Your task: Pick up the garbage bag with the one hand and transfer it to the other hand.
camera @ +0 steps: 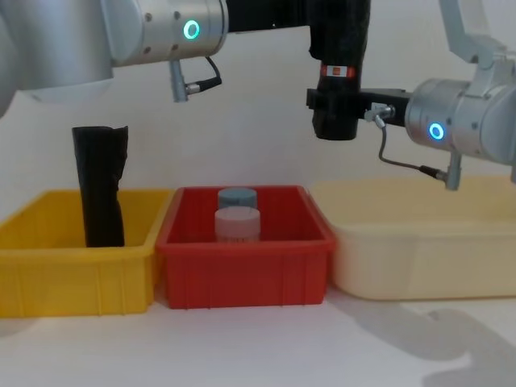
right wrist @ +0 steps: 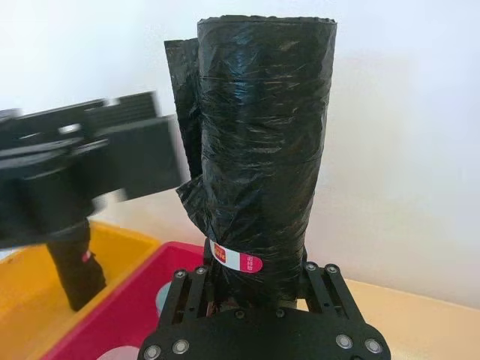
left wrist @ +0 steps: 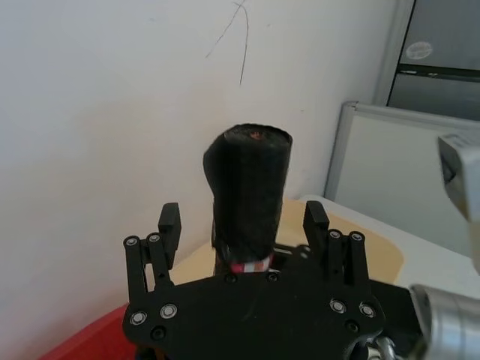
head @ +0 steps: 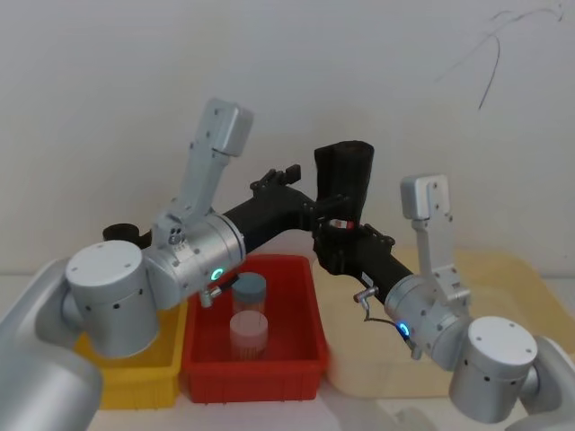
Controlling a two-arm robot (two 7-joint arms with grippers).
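Both fingers of the right gripper (right wrist: 259,274) pinch the bottom end of the garbage bag (right wrist: 262,127), at its red-and-white label, holding the roll upright in the air. The left gripper (left wrist: 242,217) sits just to its left with fingers spread wide. The roll lies between them, clear of both. Below stands a red bin (camera: 242,242).

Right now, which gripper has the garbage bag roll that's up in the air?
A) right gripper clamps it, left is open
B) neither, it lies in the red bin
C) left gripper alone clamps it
A: the right gripper is shut on the base of the garbage bag, while the left gripper is open, with a gap on each side of the roll.
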